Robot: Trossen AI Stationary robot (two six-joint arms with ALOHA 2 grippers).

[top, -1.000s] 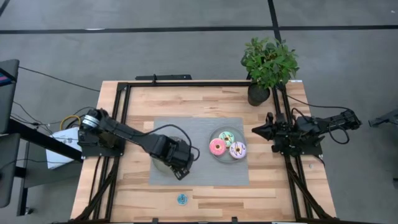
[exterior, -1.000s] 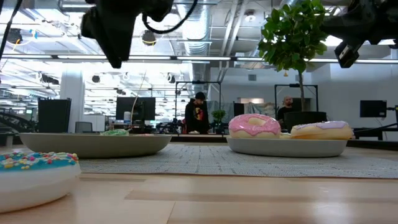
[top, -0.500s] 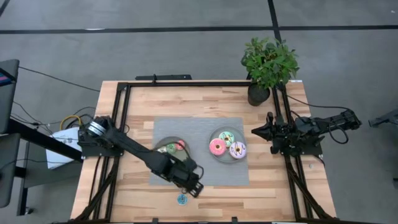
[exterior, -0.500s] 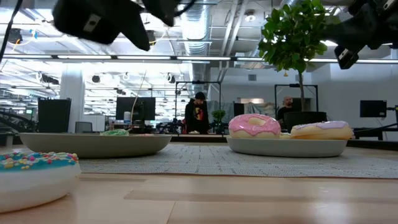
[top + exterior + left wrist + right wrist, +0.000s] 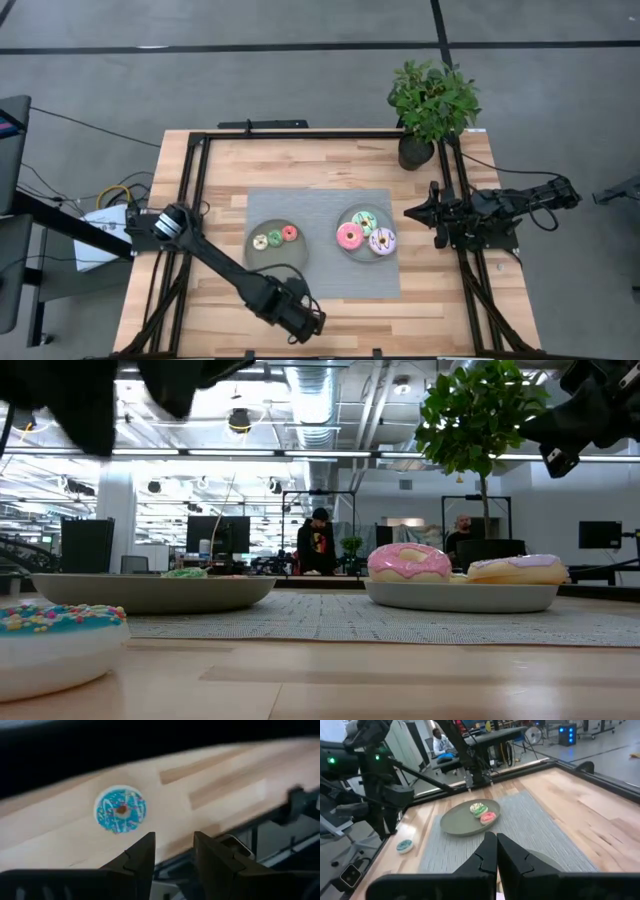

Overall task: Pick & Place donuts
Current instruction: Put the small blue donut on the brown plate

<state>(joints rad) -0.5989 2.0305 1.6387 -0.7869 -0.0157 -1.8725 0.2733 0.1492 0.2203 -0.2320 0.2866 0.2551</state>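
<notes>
The blue donut (image 5: 120, 809), a small ring with sprinkles, lies on bare wood at the worktop's (image 5: 420, 310) near edge, clear of the grey woven mat (image 5: 320, 205). The left gripper (image 5: 173, 851) hangs over it, arm stretched low across the worktop, jaws parted and holding nothing. Three tiny donuts sit on the left plate (image 5: 262, 257), three larger on the right plate (image 5: 345, 220). The right gripper (image 5: 410, 211) waits by the potted plant (image 5: 432, 100), jaws clenched.
</notes>
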